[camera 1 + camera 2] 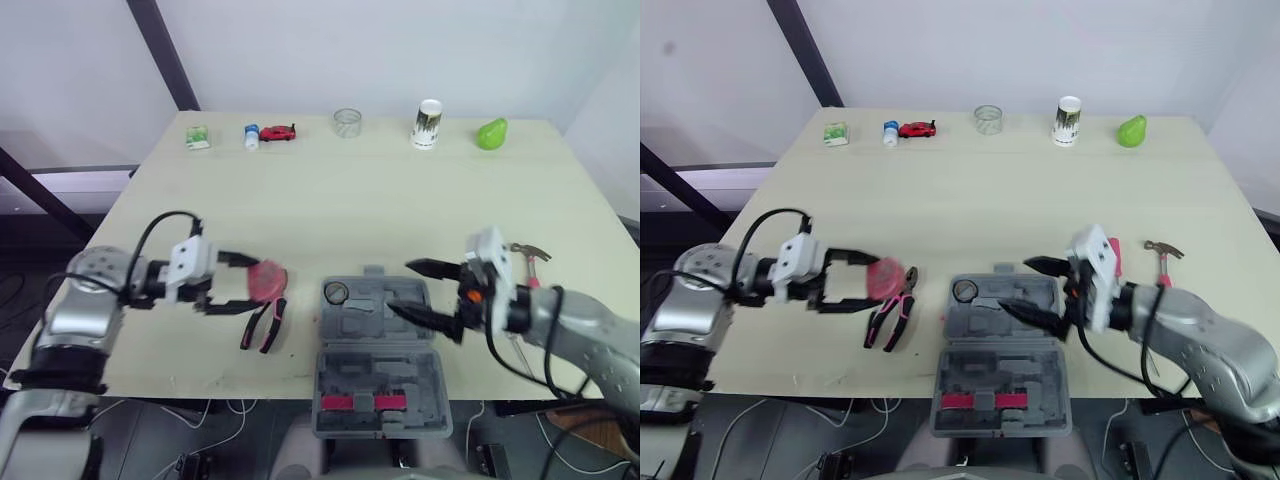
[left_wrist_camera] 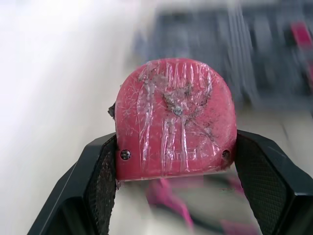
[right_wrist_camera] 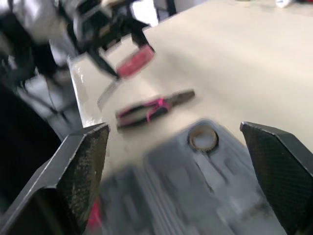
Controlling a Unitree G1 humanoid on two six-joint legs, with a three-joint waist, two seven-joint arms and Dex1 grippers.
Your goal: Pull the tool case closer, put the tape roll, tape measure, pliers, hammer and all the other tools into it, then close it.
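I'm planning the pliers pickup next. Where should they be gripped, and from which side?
Grip the pliers at the narrow neck just behind the head, coming straight down from above. They lie flat on the table with handles splayed toward the robot, so the neck probably fits best.

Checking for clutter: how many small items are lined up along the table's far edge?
6, left to right: green box, blue-capped bottle, red toy car, clear glass, white cup, green pear. None looks hidden.
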